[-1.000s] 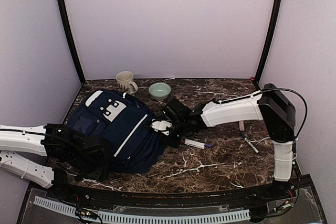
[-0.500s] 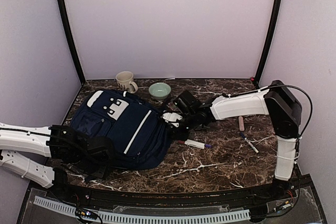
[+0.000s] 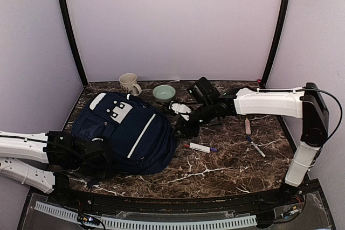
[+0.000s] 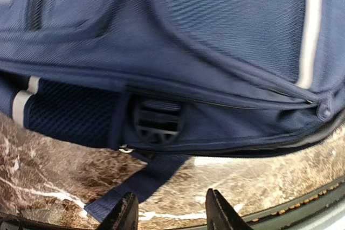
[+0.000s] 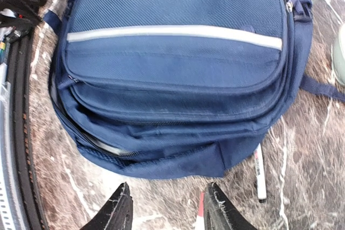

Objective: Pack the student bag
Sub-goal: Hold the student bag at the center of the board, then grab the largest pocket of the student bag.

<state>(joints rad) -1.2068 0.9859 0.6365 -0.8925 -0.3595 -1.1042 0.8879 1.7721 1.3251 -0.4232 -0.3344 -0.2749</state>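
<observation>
Dark, white-veined marble table (image 3: pixel 232 171) carries student bag (image 3: pixel 126 133): navy woven fabric, rounded, lying flat left of centre, thin white stripe across front pocket. Main zip appears partly open along bottom edge. Left gripper (image 4: pixel 170 214) low at bag's near-left side, fingers spread, ribbed plastic buckle (image 4: pixel 156 122) ahead. Right gripper (image 5: pixel 167 208) off bag's right edge, fingers spread. Ceramic mug (image 3: pixel 129 83) and pale green bowl (image 3: pixel 164 92) behind bag. Slim white marker (image 3: pixel 199 147) just beside it.

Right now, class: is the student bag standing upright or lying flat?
Lying flat. The student bag rests on the table with its striped front pocket facing up.
</observation>
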